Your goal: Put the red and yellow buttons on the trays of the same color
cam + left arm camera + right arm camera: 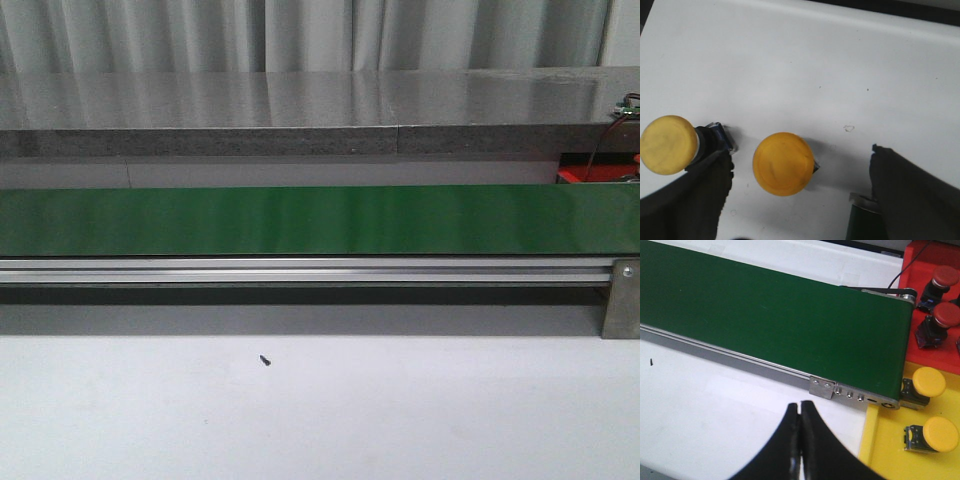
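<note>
Spread wide and empty, the left gripper (795, 200) hangs over a yellow button (782, 163) standing cap-up on the white table (815, 60), centred between its fingers; a second yellow button (670, 145) stands beside one finger. Right gripper (800, 440) is closed on nothing, near the yellow tray (885, 440).

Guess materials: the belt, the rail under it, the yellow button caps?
Belt: looks like smooth green PVC or rubber, semi-gloss with a soft sheen. Rail: brushed aluminium extrusion by its silver grooved profile. Yellow caps: likely moulded plastic, matte and opaque, with no sharp highlights.
</note>
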`<state>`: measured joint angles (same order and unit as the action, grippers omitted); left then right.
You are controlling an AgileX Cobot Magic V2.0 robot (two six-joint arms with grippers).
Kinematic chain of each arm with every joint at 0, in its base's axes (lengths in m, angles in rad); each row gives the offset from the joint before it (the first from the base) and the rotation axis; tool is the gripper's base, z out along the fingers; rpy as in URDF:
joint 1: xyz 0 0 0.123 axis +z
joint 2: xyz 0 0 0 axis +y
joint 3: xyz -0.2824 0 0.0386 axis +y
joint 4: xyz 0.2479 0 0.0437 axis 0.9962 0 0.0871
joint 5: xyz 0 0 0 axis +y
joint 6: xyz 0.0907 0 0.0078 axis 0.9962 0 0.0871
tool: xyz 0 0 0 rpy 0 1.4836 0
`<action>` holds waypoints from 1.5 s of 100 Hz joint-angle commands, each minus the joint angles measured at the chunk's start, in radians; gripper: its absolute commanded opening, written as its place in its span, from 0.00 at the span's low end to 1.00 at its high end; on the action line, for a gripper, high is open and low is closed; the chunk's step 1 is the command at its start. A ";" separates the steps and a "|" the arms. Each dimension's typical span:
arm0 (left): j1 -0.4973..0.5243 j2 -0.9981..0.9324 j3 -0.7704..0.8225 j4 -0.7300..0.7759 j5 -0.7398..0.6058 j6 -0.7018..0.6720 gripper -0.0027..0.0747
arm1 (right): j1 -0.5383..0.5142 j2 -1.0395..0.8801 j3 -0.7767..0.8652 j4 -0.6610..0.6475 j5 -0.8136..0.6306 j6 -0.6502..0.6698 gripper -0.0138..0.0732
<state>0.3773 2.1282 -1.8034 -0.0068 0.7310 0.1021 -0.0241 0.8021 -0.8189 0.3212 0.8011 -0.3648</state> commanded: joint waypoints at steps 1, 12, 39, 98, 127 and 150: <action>0.000 -0.047 -0.049 0.007 -0.027 -0.010 0.75 | -0.001 -0.010 -0.026 0.018 -0.050 -0.009 0.08; 0.000 -0.033 -0.058 0.007 -0.027 -0.010 0.75 | -0.001 -0.010 -0.026 0.018 -0.051 -0.009 0.08; 0.000 0.019 -0.086 0.017 -0.028 -0.010 0.75 | -0.001 -0.010 -0.026 0.018 -0.051 -0.009 0.08; 0.000 0.024 -0.086 0.033 -0.100 -0.010 0.75 | -0.001 -0.010 -0.026 0.018 -0.051 -0.009 0.08; 0.000 0.037 -0.086 0.040 -0.112 -0.010 0.75 | -0.001 -0.010 -0.026 0.018 -0.051 -0.009 0.08; 0.000 0.064 -0.086 0.038 -0.101 -0.010 0.75 | -0.001 -0.010 -0.026 0.018 -0.051 -0.009 0.08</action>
<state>0.3773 2.2495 -1.8554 0.0304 0.6685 0.1021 -0.0241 0.8021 -0.8189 0.3212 0.8011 -0.3648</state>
